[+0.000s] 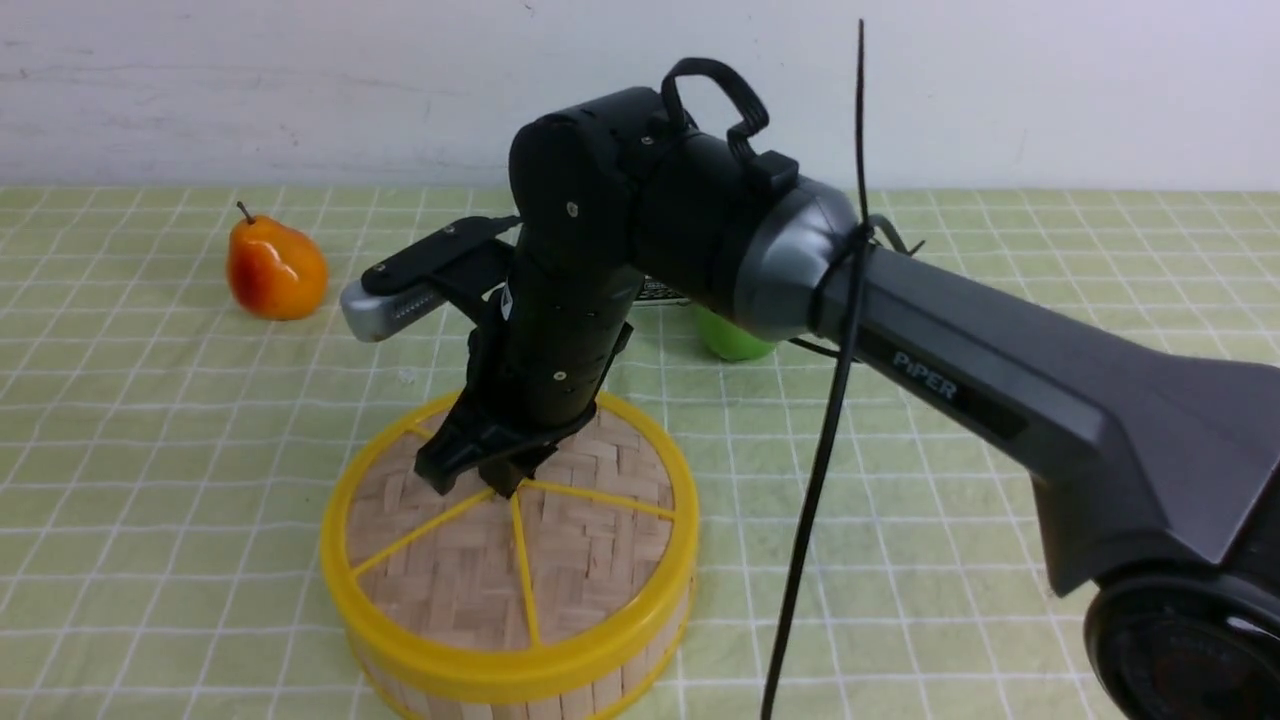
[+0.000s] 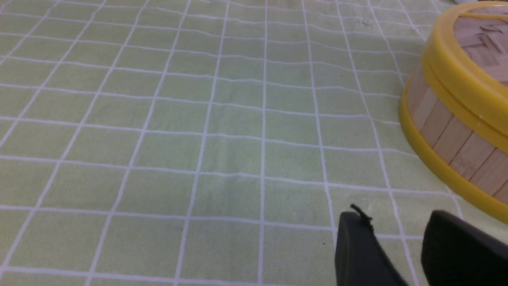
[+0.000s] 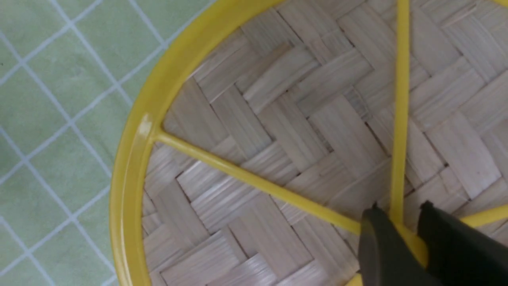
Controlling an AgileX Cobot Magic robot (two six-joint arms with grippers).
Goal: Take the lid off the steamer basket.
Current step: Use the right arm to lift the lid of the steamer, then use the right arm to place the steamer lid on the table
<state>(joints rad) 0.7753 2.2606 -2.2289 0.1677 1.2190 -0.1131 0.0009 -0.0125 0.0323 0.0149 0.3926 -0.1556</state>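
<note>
Covering the table, green checked tablecloth (image 1: 150,420) below white wall (image 1: 300,80). Orange pear (image 1: 275,268) at far left; green round object (image 1: 735,340) half hidden behind right arm (image 1: 1000,390). Lid (image 1: 600,500) seated on steamer basket (image 1: 590,695), right gripper (image 1: 490,475) clenched on central knob (image 3: 412,241). Left gripper (image 2: 395,216) parted, empty, just beside basket.

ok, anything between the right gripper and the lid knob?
Nothing visible. The right gripper is at the lid, fingers either side of the knob; I can't tell whether it's clamped. The pear sits far back on the left, out of the way.
</note>
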